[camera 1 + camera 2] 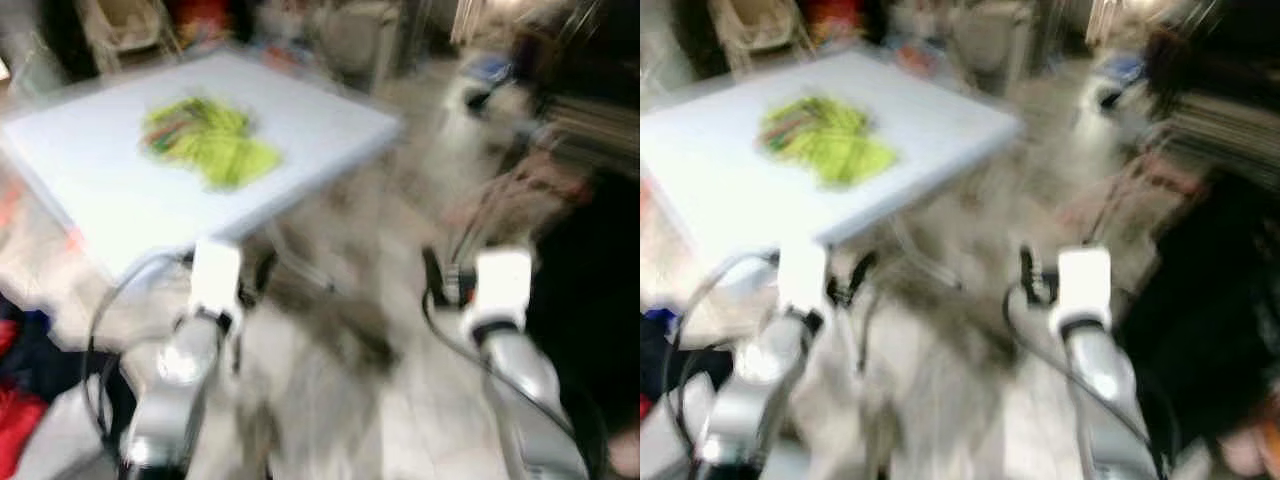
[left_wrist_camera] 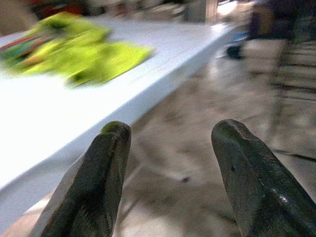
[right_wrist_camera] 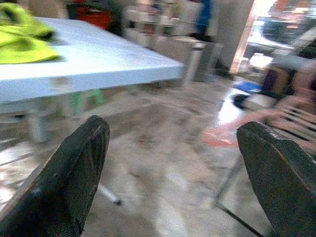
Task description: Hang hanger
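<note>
Blurred walking frame: left gripper (image 2: 170, 173) and right gripper (image 3: 173, 177) both spread, empty. Crumpled yellow-green garment (image 1: 210, 140) lies on white rectangular table (image 1: 320, 115). Best to steady the view and locate the hanger before reaching.

**Bright garment lies on white bench**

A crumpled yellow-green garment (image 1: 212, 143) with red and green patches lies flat on the white bench (image 1: 300, 120), around the middle and back from the near edge. Blur hides whether a hanger is with it.
</note>
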Motion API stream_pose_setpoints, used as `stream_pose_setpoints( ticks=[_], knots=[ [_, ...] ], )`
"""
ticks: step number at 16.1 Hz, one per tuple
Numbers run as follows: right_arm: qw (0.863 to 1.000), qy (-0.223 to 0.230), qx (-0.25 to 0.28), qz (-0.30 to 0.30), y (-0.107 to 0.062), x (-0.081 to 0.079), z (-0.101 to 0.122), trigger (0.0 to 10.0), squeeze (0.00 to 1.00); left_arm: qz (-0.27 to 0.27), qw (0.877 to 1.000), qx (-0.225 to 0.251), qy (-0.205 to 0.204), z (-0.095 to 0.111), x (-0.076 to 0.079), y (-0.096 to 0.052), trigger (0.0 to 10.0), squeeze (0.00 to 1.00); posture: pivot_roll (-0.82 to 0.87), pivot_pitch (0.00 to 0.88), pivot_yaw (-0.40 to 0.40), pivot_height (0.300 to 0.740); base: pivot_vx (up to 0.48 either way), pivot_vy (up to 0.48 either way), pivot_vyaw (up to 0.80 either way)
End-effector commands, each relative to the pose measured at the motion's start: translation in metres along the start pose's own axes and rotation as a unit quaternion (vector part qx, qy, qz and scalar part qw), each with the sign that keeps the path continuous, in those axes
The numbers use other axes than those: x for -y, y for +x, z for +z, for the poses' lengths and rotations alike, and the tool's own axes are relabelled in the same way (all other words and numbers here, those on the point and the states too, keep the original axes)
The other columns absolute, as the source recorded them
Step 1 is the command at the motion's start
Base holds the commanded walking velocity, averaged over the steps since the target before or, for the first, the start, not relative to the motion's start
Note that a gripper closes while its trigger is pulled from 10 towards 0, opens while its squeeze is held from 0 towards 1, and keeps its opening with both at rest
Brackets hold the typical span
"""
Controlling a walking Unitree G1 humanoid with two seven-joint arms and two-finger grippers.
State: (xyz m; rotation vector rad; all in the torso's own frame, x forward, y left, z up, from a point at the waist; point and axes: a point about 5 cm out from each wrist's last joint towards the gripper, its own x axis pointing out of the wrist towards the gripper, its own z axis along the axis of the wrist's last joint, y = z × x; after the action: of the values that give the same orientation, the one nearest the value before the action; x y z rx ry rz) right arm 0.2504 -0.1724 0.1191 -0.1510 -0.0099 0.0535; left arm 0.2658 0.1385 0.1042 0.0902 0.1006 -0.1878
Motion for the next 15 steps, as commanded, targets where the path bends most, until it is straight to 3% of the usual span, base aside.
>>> stream_pose_setpoints(
  ticks=[1, 2, 6, 15],
  knots=[
    [1.0, 0.003, 0.011, 0.01, 0.003, -0.002, 0.004, 10.0, 0.0, 0.023, 1.0, 0.004, 0.011, 0.002, -0.007, 0.002, 10.0, 0.0, 0.01, 0.0, 0.021, 0.74, 0.0, 0.0, 0.8],
    [1.0, 0.002, 0.014, 0.012, 0.004, -0.002, 0.005, 10.0, 0.0, 0.043, 0.999, 0.006, 0.022, 0.001, -0.013, 0.002, 10.0, 0.0, 0.01, 0.0, 0.021, 0.74, 0.0, 0.0, 0.8],
    [1.0, 0.0, 0.019, 0.024, 0.005, -0.004, 0.006, 10.0, 0.0, 0.111, 0.994, -0.014, 0.008, -0.004, -0.029, 0.003, 10.0, 0.0, 0.01, 0.0, 0.014, 0.74, 0.0, 0.0, 0.8],
    [0.998, 0.005, 0.03, 0.049, 0.008, -0.01, 0.009, 10.0, 0.0, 0.126, 0.992, -0.014, 0.006, -0.006, -0.031, 0.004, 10.0, 0.0, 0.01, 0.0, 0.009, 0.74, 0.0, 0.0, 0.79]
  ],
)
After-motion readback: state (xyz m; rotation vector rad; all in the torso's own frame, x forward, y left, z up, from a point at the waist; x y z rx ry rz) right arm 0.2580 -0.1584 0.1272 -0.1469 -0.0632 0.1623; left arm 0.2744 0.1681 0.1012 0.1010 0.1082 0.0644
